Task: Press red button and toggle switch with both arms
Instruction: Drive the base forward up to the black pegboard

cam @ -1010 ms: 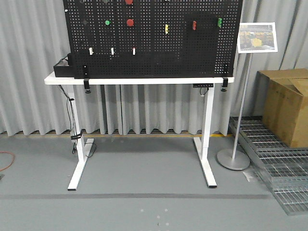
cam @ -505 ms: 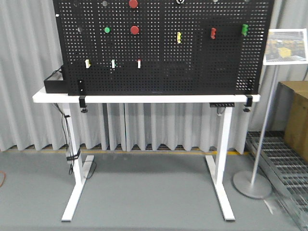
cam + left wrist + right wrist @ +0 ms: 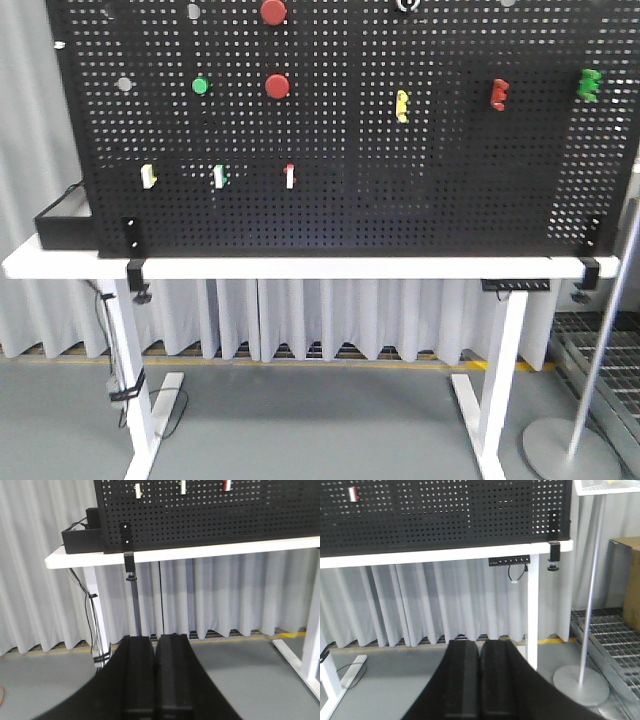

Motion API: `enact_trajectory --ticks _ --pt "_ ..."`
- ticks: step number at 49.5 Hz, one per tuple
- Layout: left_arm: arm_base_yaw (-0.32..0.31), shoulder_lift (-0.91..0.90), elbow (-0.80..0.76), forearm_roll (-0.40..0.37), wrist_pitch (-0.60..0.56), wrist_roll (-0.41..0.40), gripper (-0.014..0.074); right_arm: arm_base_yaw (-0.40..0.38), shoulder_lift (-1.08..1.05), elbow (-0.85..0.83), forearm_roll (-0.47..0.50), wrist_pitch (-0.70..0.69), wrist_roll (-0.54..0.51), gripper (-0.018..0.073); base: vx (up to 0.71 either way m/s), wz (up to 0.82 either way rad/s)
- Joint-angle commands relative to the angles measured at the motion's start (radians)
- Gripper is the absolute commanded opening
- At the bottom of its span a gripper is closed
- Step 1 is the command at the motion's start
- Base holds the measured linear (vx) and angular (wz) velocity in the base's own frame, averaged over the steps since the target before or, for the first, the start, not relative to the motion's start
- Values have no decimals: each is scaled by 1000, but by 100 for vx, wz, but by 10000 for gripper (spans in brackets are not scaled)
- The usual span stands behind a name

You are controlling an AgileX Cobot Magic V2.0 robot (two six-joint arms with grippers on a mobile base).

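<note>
**A:** Which way does the red button point(image 3: 273, 11) point?

**B:** Straight out of the upright black pegboard point(image 3: 330, 220), toward the front camera. It is round, so its face has no long axis. Its push line runs level, square to the board.

**A:** Where is it from the jaws?

**B:** High above and ahead of both. From the left gripper point(image 3: 156, 639), the three toggles point(image 3: 183, 486) sit up and forward at the top of the wrist view. The button sits higher on the board than they do. From the right gripper point(image 3: 480, 644), it lies up, forward and to the left, beyond the red-tipped toggle point(image 3: 353, 493).

**A:** And the jaws themselves?

**B:** Both pairs are pressed flat together, finger against finger, with nothing between them. They hang low, below the white table point(image 3: 300, 268).

**A:** Anything changed in the last second?

**B:** The front view has come much nearer. The board now nearly fills the frame's width, and the cardboard box at the right has gone out of view. The button has moved down from the very top edge and shows almost whole.

**A:** How does it look?

**B:** Plain red and flat-domed. It is slightly wider than the smaller red button point(image 3: 278, 86) directly below it, which has the green button point(image 3: 200, 86) to its left
</note>
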State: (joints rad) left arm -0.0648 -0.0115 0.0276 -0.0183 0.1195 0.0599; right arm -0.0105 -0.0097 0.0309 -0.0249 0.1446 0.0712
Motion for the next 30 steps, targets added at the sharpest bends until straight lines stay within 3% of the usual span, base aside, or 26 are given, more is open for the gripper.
enact_trajectory --ticks 1,30 --pt "-6 -6 33 -2 -82 -8 2 -4 -16 11 -4 -77 -7 -3 46 0" --pt "-6 -6 33 -2 -82 -8 2 -4 -16 11 -4 -77 -7 -3 46 3"
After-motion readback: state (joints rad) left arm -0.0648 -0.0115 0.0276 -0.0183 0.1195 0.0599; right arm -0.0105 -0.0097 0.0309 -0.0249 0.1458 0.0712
